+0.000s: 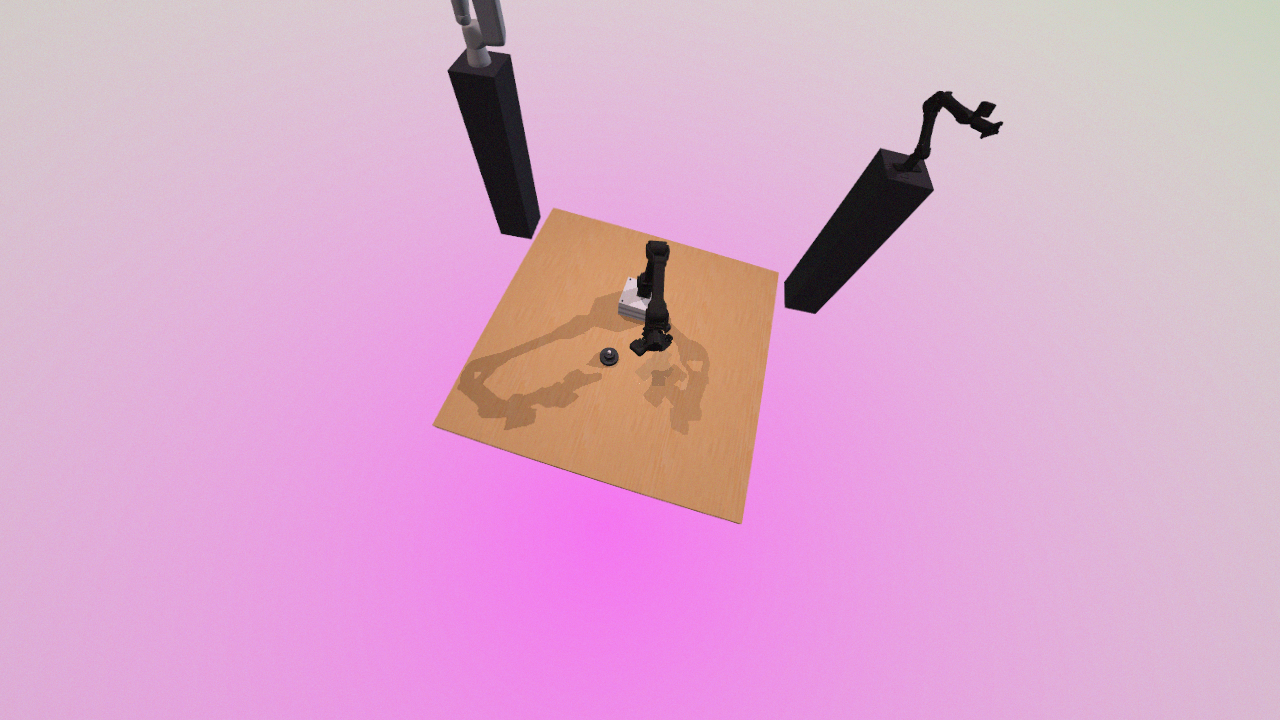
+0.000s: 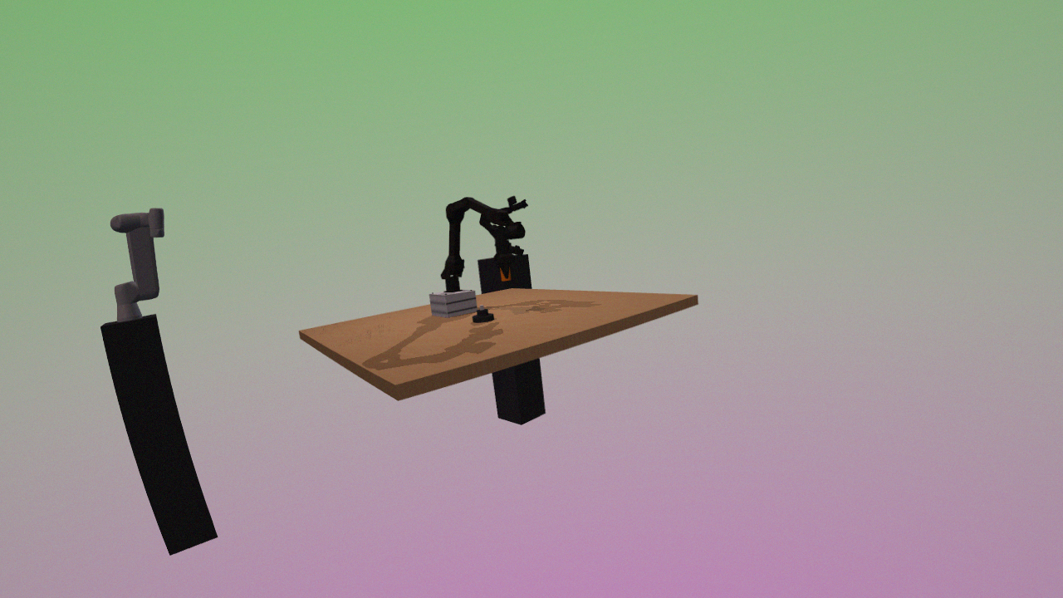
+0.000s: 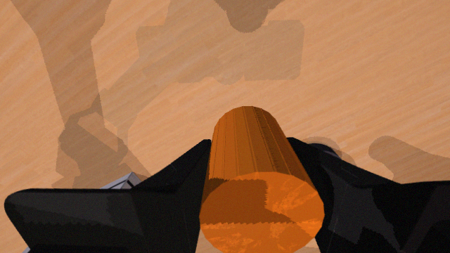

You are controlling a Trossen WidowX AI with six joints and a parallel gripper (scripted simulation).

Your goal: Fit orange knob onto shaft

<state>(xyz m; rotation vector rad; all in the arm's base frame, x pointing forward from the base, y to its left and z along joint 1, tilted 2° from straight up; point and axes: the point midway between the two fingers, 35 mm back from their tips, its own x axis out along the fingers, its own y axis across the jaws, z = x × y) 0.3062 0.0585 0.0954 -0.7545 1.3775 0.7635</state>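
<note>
The pincer [image 1: 656,344] [image 2: 506,272] [image 3: 247,145] is closed partway, its fingers stopped by the orange knob [image 2: 502,276] [image 3: 260,211], which it has hold of between them, one finger flat against either side. The knob hangs above the table [image 1: 572,438] [image 2: 565,327] [image 3: 169,140], off the wood, and the round pedestal [image 1: 608,359] [image 2: 482,317] with its silver shaft [image 1: 609,351] [image 2: 482,307] stands lower than the pincer and off to one side of it, near but apart. In the wrist view the knob is a faceted cylinder, its broad round end turned to the camera and the far end away from it; the hole is out of sight below. It looks like a small, stiff, hard piece, probably light, that should neither squash nor chip under a firm squeeze. Its straight sides give the fingers good flats to bear on, so the present hold across the middle seems right, and leaves the underside free for the shaft. The fine ribs may help against slipping, though a round body could still twist or tilt between two pads if the rim catches on the shaft. The carry over, the turning to match flats and the push down remain to do, best done slowly and upright.
</note>
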